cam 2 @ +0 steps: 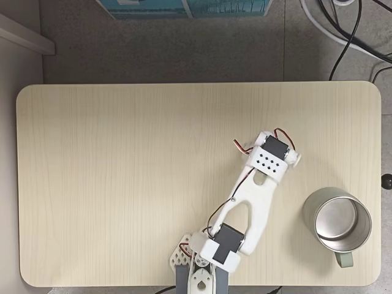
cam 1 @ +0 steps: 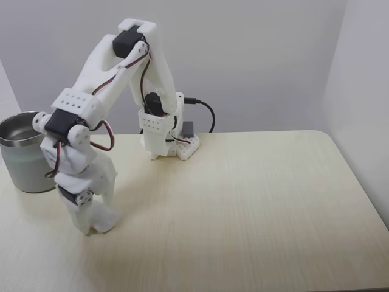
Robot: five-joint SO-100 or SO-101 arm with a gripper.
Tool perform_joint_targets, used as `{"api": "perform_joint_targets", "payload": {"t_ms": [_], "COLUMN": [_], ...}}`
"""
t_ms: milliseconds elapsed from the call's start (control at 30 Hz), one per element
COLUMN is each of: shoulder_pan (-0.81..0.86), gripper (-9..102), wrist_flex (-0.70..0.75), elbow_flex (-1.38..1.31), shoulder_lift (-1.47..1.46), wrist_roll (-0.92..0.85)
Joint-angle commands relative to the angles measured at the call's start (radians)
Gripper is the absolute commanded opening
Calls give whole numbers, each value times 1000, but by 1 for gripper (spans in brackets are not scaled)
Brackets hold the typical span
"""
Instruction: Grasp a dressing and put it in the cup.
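On a pale wood-grain table, a white plastic robot arm bends over from its base at the back edge and reaches straight down, its two-finger gripper touching or nearly touching the tabletop near the front left in a fixed view. The fingers are pressed close together, but whether they hold anything cannot be told; the small white dressing roll is not distinguishable from the white gripper, so its long axis cannot be judged. The squat grey-green cup with a shiny steel rim stands upright just left of the gripper, mouth up. From above in another fixed view, the cup sits right of the arm, steel interior bare.
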Motion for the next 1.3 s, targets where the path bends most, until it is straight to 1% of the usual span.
{"api": "perform_joint_targets", "payload": {"t_ms": [0,100,233,333,533,800,833,1067,1267], "shoulder_pan": [-11,-9,-5,2,26,107,123,241,405], "gripper": [10,1,0,0,0,0,0,0,0], "wrist_flex": [5,6,15,58,258,554,574,581,581], "elbow_flex": [-6,-6,-8,6,146,472,509,552,552], "shoulder_lift": [3,3,-18,-72,-210,-285,-295,-439,-468], "wrist_roll": [-9,-25,-40,-48,-52,-60,-64,-103,-149]}}
